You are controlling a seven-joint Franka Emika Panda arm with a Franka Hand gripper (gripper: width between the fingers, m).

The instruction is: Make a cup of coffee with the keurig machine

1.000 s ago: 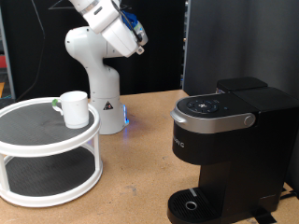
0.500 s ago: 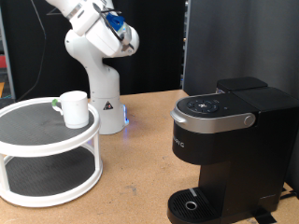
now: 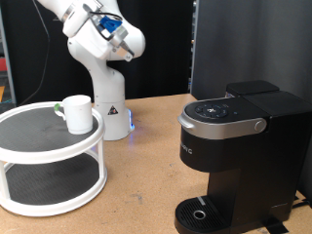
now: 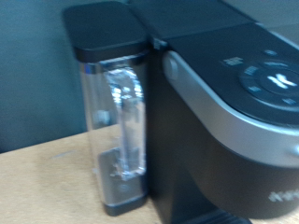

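The white cup [image 3: 78,112] stands upright on the top tier of a round white two-tier stand [image 3: 39,156], at the exterior view's left. The black keurig machine [image 3: 239,156] stands at the exterior view's right with its lid down and its drip tray [image 3: 200,213] bare. My gripper [image 3: 115,29] is high in the air near the exterior view's top, above and to the right of the cup and far from both. Its fingers do not show in the wrist view, which looks at the keurig machine [image 4: 234,103] and its clear water tank [image 4: 117,131].
The robot's white base [image 3: 102,97] stands on the wooden table [image 3: 146,166] just behind the stand. A dark panel [image 3: 249,44] rises behind the machine. The stand's lower tier [image 3: 49,185] holds nothing.
The arm's hand has swung towards the exterior view's left. The cup and the machine have not moved.
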